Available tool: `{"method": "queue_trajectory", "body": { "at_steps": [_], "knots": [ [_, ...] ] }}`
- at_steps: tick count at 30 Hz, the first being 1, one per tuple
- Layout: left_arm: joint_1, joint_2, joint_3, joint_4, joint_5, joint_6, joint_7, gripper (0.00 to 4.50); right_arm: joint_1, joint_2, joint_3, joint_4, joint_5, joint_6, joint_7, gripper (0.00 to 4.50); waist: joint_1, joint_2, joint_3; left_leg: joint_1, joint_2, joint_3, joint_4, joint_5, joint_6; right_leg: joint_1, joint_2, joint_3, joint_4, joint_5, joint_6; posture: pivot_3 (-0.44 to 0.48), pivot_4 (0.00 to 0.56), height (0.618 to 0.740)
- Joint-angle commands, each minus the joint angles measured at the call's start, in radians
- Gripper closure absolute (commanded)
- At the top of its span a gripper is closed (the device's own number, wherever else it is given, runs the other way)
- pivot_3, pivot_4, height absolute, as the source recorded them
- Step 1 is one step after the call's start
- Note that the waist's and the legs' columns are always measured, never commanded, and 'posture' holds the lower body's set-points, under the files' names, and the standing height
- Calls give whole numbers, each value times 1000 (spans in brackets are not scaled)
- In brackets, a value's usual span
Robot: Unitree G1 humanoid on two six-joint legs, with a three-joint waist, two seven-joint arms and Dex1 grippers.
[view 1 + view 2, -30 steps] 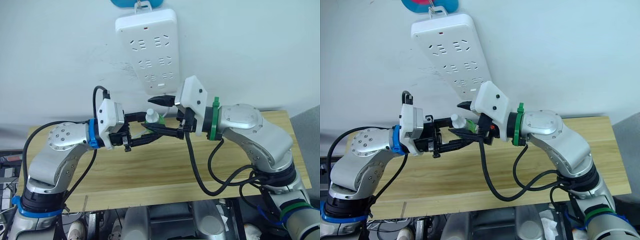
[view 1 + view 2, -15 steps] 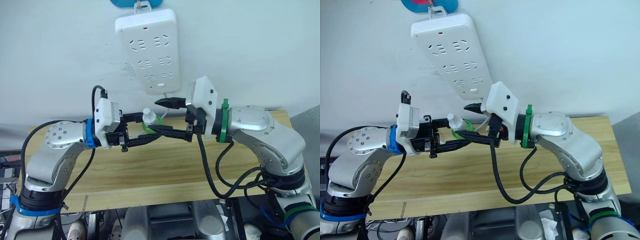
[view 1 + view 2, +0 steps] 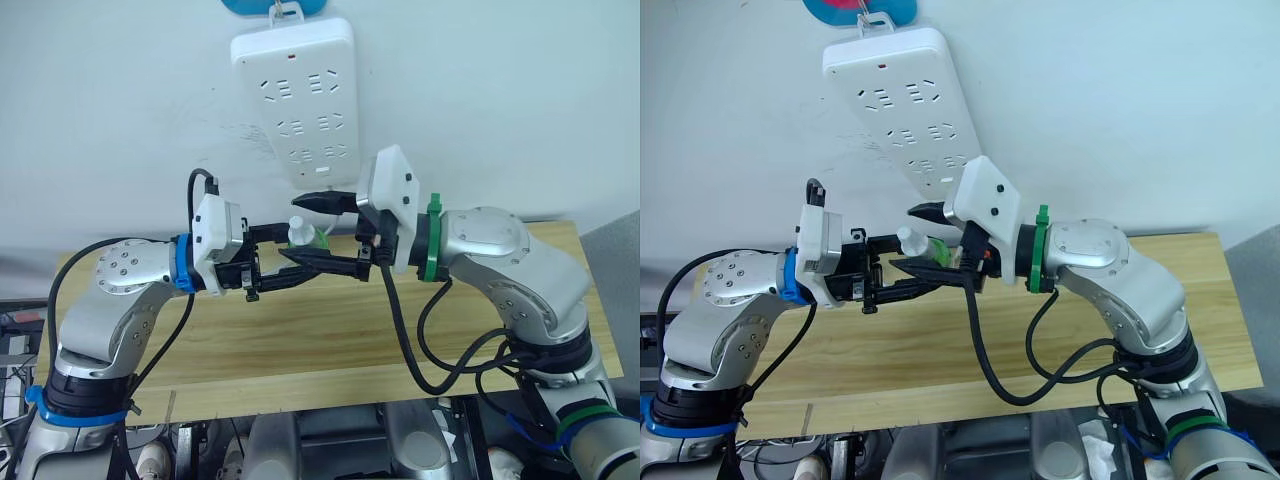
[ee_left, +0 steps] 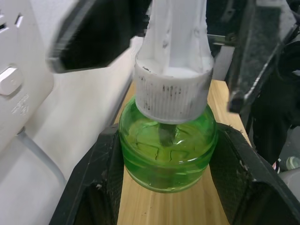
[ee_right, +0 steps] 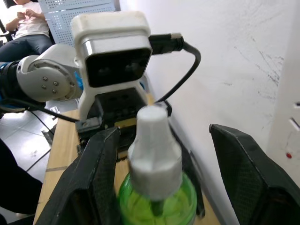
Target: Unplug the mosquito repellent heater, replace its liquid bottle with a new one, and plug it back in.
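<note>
Bottle [image 4: 167, 140], green with a white cap, is sitting pinched between the left gripper's [image 3: 285, 262] fingers above the wooden table [image 3: 330, 330]. The right gripper [image 3: 318, 228] is straddling its cap, jaws spread, seemingly not touching. A power strip [image 3: 298, 95] is hanging behind.

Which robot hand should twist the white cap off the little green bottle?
The right hand, probably. The left hand is already shut on the new one by its green body, and the right hand's open fingers sit on either side of its white cap.
</note>
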Motion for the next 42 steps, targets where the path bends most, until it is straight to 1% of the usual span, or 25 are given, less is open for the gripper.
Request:
{"method": "queue_trajectory", "body": {
  "at_steps": [1,8,15,19,24,27,33,42],
  "knots": [
    [6,-7,-1,-46,-14,-5,5,2285,-13,15,7,-11,-10,-31,3,1334,0,0,0,0,0,0,0,0,0,0,0,0,0,0,0,-176,389,740],
    [8,1,10,-39,-23,-6,0,2285,-2,-17,7,17,-60,-51,8,1334,0,0,0,0,0,0,0,0,0,0,0,0,0,0,0,-186,392,740],
    [13,2,11,-33,-20,-11,2,2285,8,-43,-8,14,-60,-54,19,1334,0,0,0,0,0,0,0,0,0,0,0,0,0,0,0,-188,393,740],
    [24,9,18,-24,-18,-17,-3,2285,12,-52,-19,-4,-40,-44,25,1334,-1,0,0,0,0,0,0,0,0,0,0,0,0,0,0,-202,395,740],
    [17,4,10,15,9,-44,-10,2285,12,-53,-39,-49,47,-15,67,1334,0,0,0,0,0,0,0,0,0,0,0,0,0,0,0,-199,395,740],
    [17,1,-2,35,32,-69,-19,2285,5,-51,-50,-58,85,13,69,1334,-1,0,0,0,0,0,0,0,0,0,0,0,0,0,0,-199,394,740],
    [27,-9,-13,61,58,-106,-28,2285,-6,-58,-50,-58,101,41,61,1334,-1,0,0,0,0,0,0,0,0,0,0,0,-1,0,0,-202,392,740],
    [30,-4,-18,65,81,-134,-52,2285,-9,-64,-36,-41,74,41,53,1334,-1,0,0,0,0,0,0,0,0,0,0,0,-1,0,0,-198,390,740]
  ]
}}
